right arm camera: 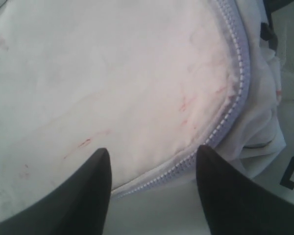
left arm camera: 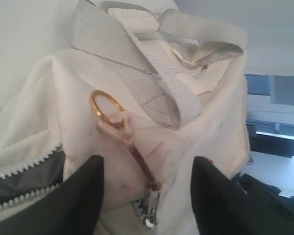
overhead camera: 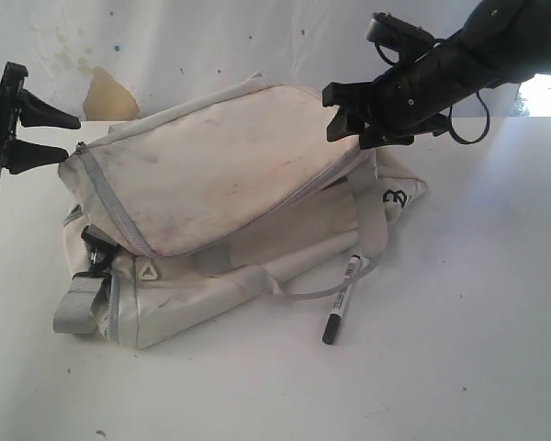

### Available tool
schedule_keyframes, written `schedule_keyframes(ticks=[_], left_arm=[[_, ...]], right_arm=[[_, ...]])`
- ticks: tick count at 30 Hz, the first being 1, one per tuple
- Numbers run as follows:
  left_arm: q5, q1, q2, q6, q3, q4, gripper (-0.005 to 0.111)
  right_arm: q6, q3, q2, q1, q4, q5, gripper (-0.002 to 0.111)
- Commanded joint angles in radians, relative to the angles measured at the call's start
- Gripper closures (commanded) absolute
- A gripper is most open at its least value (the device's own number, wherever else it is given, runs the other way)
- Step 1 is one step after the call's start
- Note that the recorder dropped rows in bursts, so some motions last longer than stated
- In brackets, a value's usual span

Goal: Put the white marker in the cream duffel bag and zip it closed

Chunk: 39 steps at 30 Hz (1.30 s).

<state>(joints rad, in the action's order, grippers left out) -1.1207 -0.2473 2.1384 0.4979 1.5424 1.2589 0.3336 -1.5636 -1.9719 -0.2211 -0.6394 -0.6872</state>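
1 white marker [overhead camera: 342, 299], beside cream duffel bag [overhead camera: 220, 184]

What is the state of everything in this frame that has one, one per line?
cream duffel bag: on the table, zipper partly open.
white marker: capped, lying on the table outside the bag.
left end effector: open, straddling the zipper pull.
right end effector: open at the bag's zippered edge.
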Motion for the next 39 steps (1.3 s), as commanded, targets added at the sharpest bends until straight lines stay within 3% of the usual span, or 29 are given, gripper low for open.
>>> schedule_keyframes(ticks=[1, 5, 10, 15, 20, 26, 28, 32, 39], left_arm=[[0.035, 0.010, -0.037, 0.007, 0.051, -0.130, 0.050], [0.021, 0.045, -0.039, -0.062, 0.107, -0.211, 0.050], [0.053, 0.116, -0.039, -0.167, 0.176, -0.440, 0.050], [0.111, 0.163, -0.039, -0.206, 0.228, -0.479, 0.050], [0.145, 0.192, -0.037, -0.399, 0.237, -0.723, 0.056], [0.126, 0.221, -0.033, -0.387, 0.237, -0.633, 0.056], [0.144, 0.233, -0.026, -0.387, 0.233, -0.645, 0.064], [0.167, 0.235, -0.017, -0.379, 0.233, -0.639, 0.105], [0.156, 0.233, -0.017, -0.311, 0.257, -0.643, 0.107]], right_arm=[[0.003, 0.001, 0.007, 0.006, 0.007, 0.008, 0.059], [0.003, 0.001, 0.007, 0.006, 0.007, 0.014, 0.059], [0.003, 0.001, 0.007, 0.006, 0.007, 0.014, 0.059], [0.003, 0.001, 0.007, 0.006, 0.007, 0.014, 0.059], [0.003, 0.001, 0.007, 0.006, 0.007, 0.018, 0.059], [0.003, 0.001, 0.007, 0.006, 0.007, 0.032, 0.059], [0.003, 0.001, 0.007, 0.006, 0.007, 0.032, 0.059], [0.003, 0.001, 0.007, 0.006, 0.007, 0.021, 0.059], [0.003, 0.001, 0.007, 0.006, 0.009, 0.021, 0.059]])
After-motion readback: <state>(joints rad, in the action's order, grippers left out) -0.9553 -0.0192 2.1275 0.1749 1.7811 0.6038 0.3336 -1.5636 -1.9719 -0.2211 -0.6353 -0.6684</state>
